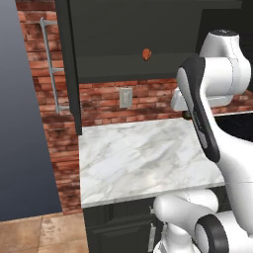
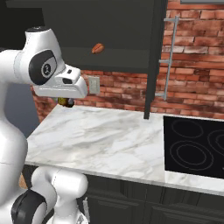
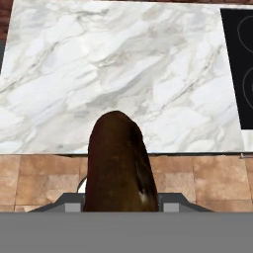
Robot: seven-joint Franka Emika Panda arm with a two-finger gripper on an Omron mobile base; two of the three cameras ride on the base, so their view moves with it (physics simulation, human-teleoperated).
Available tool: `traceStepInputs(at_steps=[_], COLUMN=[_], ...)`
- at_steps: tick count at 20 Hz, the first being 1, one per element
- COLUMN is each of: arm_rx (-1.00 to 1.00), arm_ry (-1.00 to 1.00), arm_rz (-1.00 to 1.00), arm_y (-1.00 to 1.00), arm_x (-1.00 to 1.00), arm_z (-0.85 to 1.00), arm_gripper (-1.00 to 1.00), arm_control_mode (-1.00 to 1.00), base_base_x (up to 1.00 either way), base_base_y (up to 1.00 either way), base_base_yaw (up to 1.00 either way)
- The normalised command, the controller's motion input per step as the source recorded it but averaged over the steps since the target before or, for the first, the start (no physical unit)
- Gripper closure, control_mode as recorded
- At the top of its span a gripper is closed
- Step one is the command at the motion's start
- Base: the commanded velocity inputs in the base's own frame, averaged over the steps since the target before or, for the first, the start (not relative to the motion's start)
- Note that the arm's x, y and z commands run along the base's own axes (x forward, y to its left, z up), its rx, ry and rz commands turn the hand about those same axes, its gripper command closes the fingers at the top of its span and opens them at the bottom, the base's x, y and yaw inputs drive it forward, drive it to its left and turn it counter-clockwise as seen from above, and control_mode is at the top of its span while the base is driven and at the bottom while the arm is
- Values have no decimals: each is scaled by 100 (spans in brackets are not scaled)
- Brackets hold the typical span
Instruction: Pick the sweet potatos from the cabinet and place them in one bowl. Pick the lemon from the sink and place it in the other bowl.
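Hand view: the gripper is closed tight on a dark brown oval sweet potato, which stands up between the jaws and hides the fingertips. Beyond the held tuber, past the jaws, lies a white marble counter w/ grey veining; its front edge meets a tan tile floor just behind the tuber. A black cooktop sits off to the right of the jaws, at the counter's end.

Right base view: the white arm bends over the counter's left part, w/ a bit of the held tuber peeking from under the hand, above the counter, not touching it.

A 2nd sweet potato, orange-red, rests on the shelf inside the dark cabinet, well above and beyond the jaws. The cabinet's door stands open, w/ its silver bar handle against the red brick wall. A grey wall outlet is set in the brick below the shelf.
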Motion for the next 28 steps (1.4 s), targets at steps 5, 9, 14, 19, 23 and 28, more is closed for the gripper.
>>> traceStepInputs(at_steps=[5,9,14,19,23,28], arm_rx=[0,0,0,0,0,0], arm_ry=[0,0,-1,0,0,0], arm_rz=[0,0,0,0,0,0], arm_y=[1,0,0,0,0,0], arm_x=[-4,0,-1,-3,0,0], arm_z=[-19,-6,-14,-10,0,0], arm_gripper=[100,100,100,100,100,100], arm_control_mode=[-100,-100,-100,-100,100,100], base_base_x=[0,0,0,0,-43,-69], base_base_y=[0,0,0,0,-4,-22], base_base_yaw=[0,0,0,0,0,-7])
